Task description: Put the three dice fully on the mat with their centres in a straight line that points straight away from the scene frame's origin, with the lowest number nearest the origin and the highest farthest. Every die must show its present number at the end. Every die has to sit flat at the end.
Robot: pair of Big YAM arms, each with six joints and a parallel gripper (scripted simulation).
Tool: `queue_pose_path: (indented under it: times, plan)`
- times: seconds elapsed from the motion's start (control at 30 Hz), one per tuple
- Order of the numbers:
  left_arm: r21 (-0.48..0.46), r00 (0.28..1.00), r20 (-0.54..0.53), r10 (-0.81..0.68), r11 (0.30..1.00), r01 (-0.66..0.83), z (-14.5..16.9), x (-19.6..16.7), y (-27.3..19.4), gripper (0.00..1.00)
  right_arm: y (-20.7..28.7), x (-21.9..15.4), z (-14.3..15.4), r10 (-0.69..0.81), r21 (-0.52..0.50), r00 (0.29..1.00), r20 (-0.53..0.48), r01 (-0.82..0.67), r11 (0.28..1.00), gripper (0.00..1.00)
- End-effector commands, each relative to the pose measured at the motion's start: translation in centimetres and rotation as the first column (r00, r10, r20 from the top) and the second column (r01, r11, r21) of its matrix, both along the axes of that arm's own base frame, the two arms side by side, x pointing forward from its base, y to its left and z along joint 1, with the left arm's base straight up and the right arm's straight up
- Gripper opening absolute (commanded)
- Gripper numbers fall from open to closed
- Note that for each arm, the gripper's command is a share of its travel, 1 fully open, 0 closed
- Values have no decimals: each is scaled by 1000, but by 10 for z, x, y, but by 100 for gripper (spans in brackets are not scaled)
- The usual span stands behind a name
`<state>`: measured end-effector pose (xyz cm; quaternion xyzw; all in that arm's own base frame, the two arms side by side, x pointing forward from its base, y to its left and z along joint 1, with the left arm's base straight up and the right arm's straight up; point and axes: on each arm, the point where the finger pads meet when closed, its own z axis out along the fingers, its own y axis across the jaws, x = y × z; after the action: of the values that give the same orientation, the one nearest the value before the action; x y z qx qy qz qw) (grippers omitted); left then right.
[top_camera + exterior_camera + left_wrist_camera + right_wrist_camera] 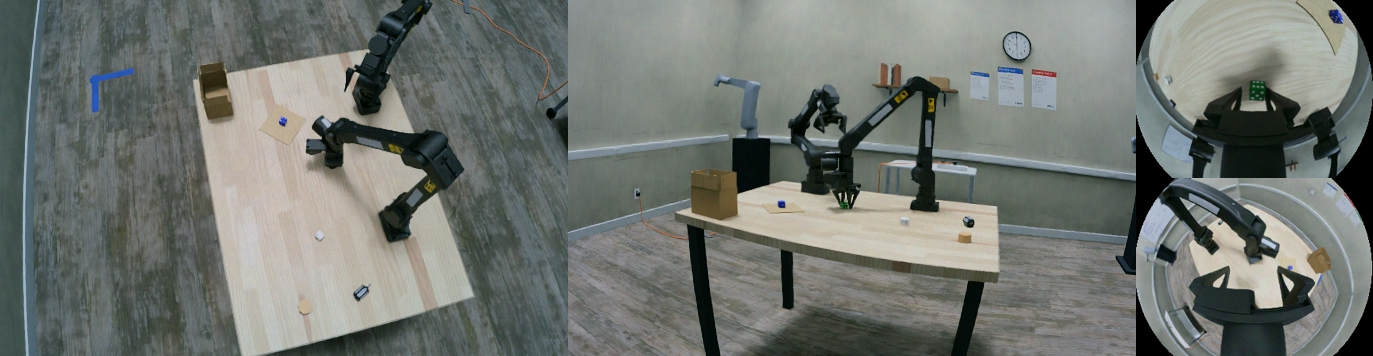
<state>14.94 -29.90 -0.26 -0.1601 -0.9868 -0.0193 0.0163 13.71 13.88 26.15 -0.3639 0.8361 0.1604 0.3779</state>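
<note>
A blue die (283, 121) (781, 204) (1336, 17) (1290, 268) sits near the middle of the tan mat (295, 125) (795, 209) (1327, 32). A green die (843, 205) (1257, 90) stands on the table off the mat; its top seems to show five. My left gripper (845, 205) (1253, 90) is partly open, fingers low around the green die, the right finger in the picture closer to it. The arm hides this die in the top view. A white die (319, 235) (904, 221) (1169, 80) is on the table, its number too small to read. My right gripper (833, 131) (1253, 268) is open, empty and high.
The blue origin marker (95, 79) is on the floor beyond the box end. An open cardboard box (216, 95) (714, 195) (1320, 261) stands near the mat. A round wooden disc (305, 307) (964, 238) and a small black object (361, 292) (968, 221) are at the far end.
</note>
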Motion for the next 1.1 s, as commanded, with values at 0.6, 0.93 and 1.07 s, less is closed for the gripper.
queue_pose_path:
  times: [0.6, 0.93, 1.07]
  plan:
    - [-62, 999, 35, 14, 998, -12, 9, 11, -19, 20, 5, 2, 38, -25, 72, 999, 48, 21, 997, 100]
    - [-79, 999, 44, 21, 997, -17, 68, 21, -31, 20, 5, 2, 38, -25, 72, 999, 48, 21, 997, 100]
    - [-58, 999, 34, 10, 998, -8, 76, 34, -47, 20, 5, 2, 38, -25, 72, 999, 48, 21, 997, 100]
